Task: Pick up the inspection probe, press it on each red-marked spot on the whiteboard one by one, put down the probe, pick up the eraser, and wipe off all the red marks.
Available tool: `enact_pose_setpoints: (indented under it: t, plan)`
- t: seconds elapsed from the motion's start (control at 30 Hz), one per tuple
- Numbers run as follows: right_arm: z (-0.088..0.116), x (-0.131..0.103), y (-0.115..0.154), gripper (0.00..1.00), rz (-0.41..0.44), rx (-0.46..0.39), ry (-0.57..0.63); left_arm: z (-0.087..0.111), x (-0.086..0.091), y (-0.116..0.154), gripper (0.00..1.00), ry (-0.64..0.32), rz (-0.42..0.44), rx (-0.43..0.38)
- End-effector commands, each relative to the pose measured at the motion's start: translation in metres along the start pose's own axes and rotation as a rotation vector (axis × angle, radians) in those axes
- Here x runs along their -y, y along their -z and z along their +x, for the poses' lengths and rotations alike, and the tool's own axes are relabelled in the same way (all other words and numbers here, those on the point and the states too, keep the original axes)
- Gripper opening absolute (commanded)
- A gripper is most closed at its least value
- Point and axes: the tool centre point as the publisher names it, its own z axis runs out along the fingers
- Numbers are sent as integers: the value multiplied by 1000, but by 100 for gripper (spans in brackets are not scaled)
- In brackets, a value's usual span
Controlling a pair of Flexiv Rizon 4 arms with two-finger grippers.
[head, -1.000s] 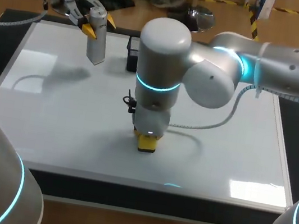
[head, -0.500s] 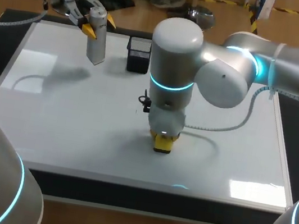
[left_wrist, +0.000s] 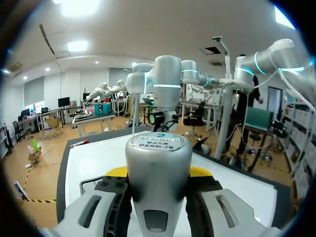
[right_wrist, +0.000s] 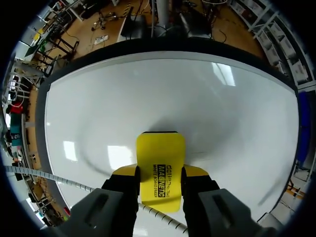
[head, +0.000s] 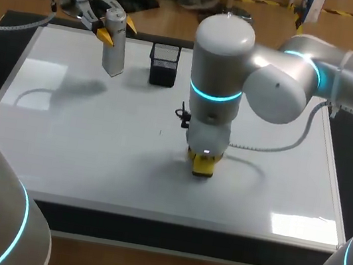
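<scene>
My right hand gripped the eraser on the whiteboard, no red marks visible, while my left hand clasped the probe, not yet put down.

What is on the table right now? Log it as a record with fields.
left gripper: shut on probe, held upright over the whiteboard's far left corner
right gripper: shut on yellow eraser, down at the whiteboard, right of middle
basket: black mesh, at the far edge, beside the probe
red marks: none visible

Glossy smooth whiteboard, smooth plastic eraser, satin grey probe, wire-mesh metal basket.
</scene>
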Motion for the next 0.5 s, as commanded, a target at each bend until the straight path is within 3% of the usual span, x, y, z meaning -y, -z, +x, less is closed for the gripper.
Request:
enact_pose_setpoints:
  t: [0.03,0.23,0.5]
  plan:
    - [10,9,23,0,-1,14,2,-5,-2,7,0,1,9,-29]
    - [14,17,41,0,26,35,-8,-5,-2,7,0,1,9,-29]
    - [15,18,45,0,36,43,-8,-5,-2,7,0,1,9,-29]
